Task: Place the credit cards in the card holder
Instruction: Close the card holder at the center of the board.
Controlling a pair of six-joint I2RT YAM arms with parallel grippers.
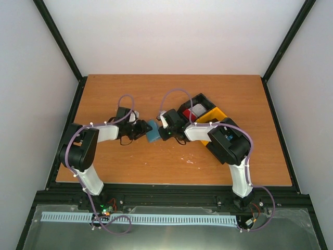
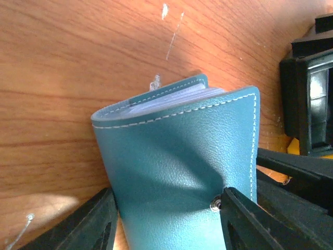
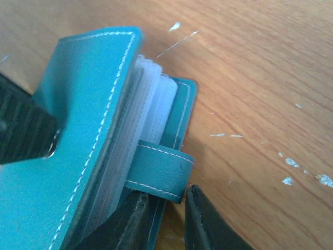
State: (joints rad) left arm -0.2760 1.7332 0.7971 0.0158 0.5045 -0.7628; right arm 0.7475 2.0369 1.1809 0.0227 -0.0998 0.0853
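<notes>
Left pincer [image 2: 166, 216] closing on card holder [image 2: 177, 146]; right pincer [image 3: 171, 221] half cropped, hold unclear.

Two robot arms reach inward from the near edge of a wooden desk [image 1: 130, 166]. The left gripper [image 1: 141, 129] and the right gripper [image 1: 163, 128] meet at a small blue card holder [image 1: 153, 132] near the desk's middle, one on each side of it. Toward the right edge, partly under the right arm, a black-and-yellow tray [image 1: 216, 113] holds a red card [image 1: 188, 115] and a pale grey card [image 1: 198, 109].
</notes>
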